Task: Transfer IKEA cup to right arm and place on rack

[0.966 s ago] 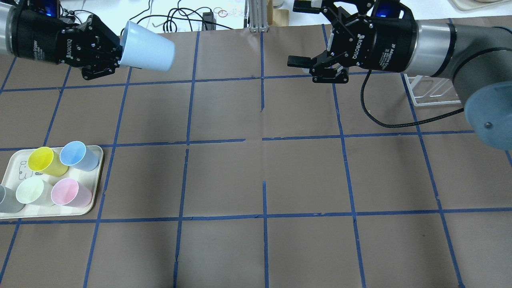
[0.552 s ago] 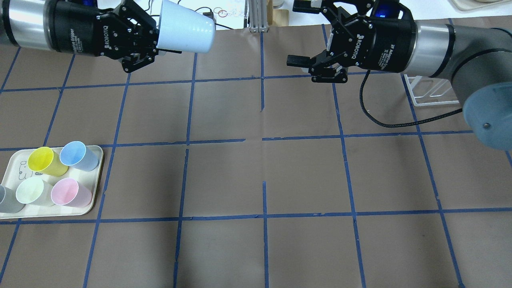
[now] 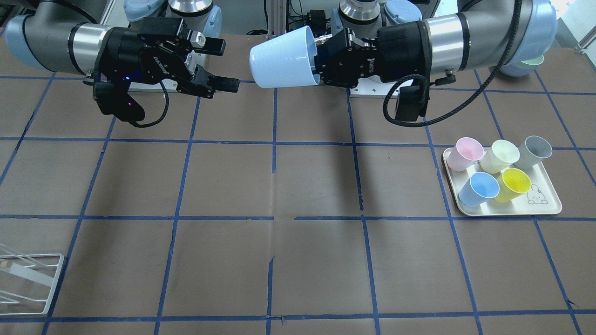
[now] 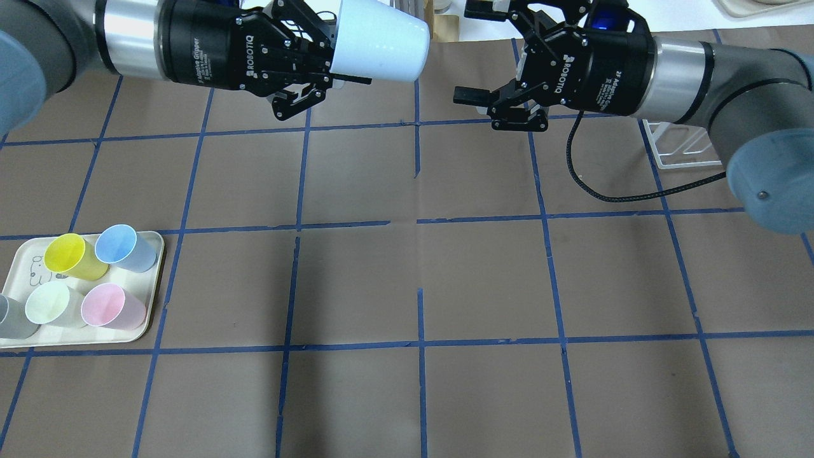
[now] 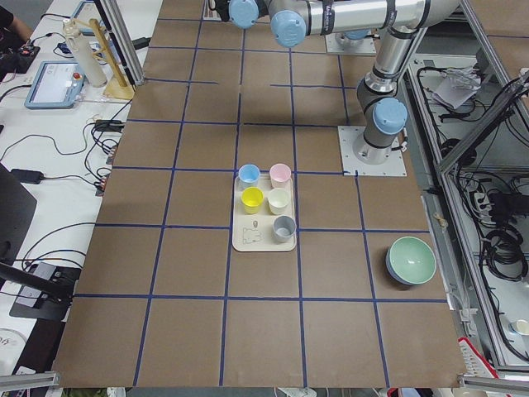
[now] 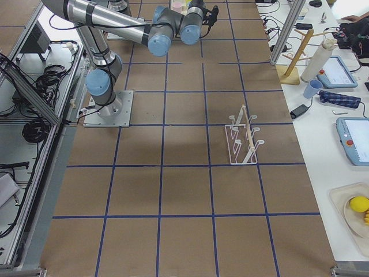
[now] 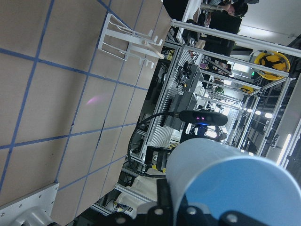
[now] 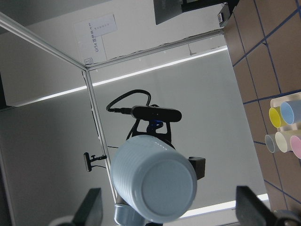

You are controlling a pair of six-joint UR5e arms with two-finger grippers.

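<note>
While left tool (image 3: 319,63) grips IKEA cup (image 3: 281,58) sideways, right tool (image 3: 224,65) gapes, facing it.

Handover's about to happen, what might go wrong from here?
1. The left gripper holds the cup sideways by its rim end only; a bump from the right gripper may knock it loose.
2. The cup's wall tapers toward the open right gripper, so an off-centre pinch might slip off.
3. A release before the right gripper shuts would likely drop the cup onto the table.
</note>
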